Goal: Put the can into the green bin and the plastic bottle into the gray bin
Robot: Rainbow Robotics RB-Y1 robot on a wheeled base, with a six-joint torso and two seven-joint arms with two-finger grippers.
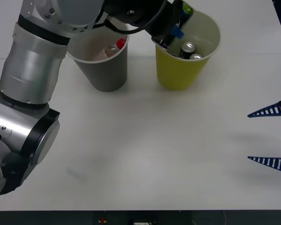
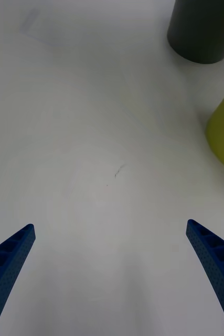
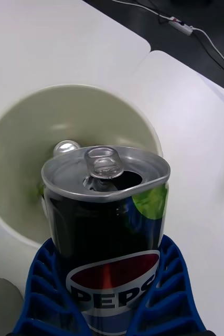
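Note:
My left gripper [image 1: 174, 29] [image 3: 109, 294] is shut on a black Pepsi can [image 3: 106, 220] with a silver top, and holds it over the rim of the green bin [image 1: 178, 77] [image 3: 17, 131]. Inside that bin lies the can [image 1: 195, 56] [image 3: 66, 147], silver-topped, with a second can top [image 1: 188, 47] beside it. The gray bin [image 1: 105, 70] [image 2: 203, 31] stands to the left of the green one. It holds the plastic bottle [image 1: 113, 49], whose red cap [image 1: 120, 43] leans against the rim. My right gripper [image 1: 269, 137] [image 2: 112, 273] hovers open over the table at the right.
The white table [image 1: 145, 140] is bare in front of both bins. My left arm [image 1: 33, 70] crosses the left side and reaches over the gray bin. Cables [image 3: 185, 26] lie on the dark floor beyond the table's far edge.

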